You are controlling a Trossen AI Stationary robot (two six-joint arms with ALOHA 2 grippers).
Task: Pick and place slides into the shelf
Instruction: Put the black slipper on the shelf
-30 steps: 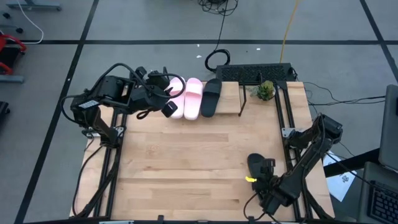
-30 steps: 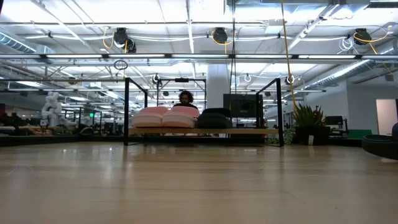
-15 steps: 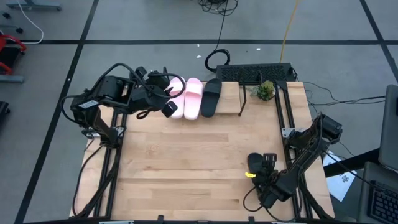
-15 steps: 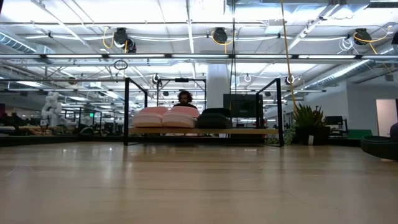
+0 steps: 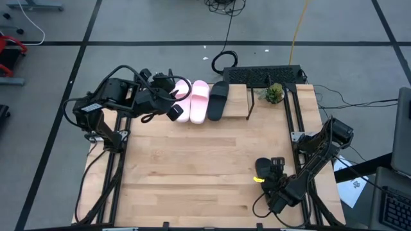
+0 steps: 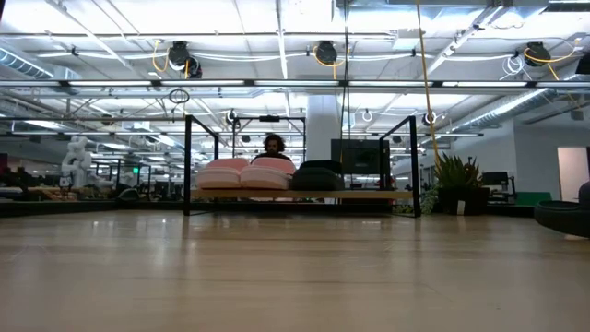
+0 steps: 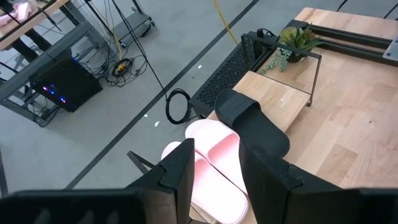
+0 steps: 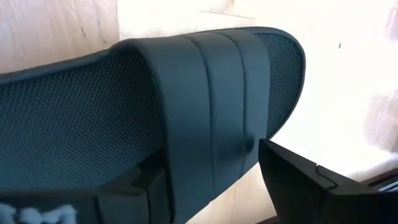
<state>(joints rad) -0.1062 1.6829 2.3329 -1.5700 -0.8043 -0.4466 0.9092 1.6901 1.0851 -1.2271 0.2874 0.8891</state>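
Two pale pink slides (image 5: 191,101) and one black slide (image 5: 218,100) lie side by side on the shelf (image 5: 239,102) at the table's far edge; the low view shows them on its board (image 6: 369,195). My left gripper (image 7: 217,168) hovers open above the pink slides (image 7: 211,168), over the shelf's left end (image 5: 172,113). The second black slide (image 5: 262,168) rests sole down on the table near the right edge. My right gripper (image 8: 211,186) is open at it, one finger on each side of its wide strap (image 8: 211,112). My right gripper has the black slide's strap (image 8: 205,168) between its open fingers (image 8: 298,180), coming low from the table's near right side. Whether the fingers touch the strap cannot be told. The slide lies on the table.
The right part of the shelf board (image 7: 280,99) is bare. A small potted plant (image 5: 275,93) and a black mesh box (image 5: 263,76) stand at the far right corner. Black rails run along both table sides (image 5: 298,122). The middle of the table (image 5: 199,167) is free.
My right gripper has moved toward the table's far edge, up to the black slide, so that its fingers now stand around the strap. The slide has stayed in place.
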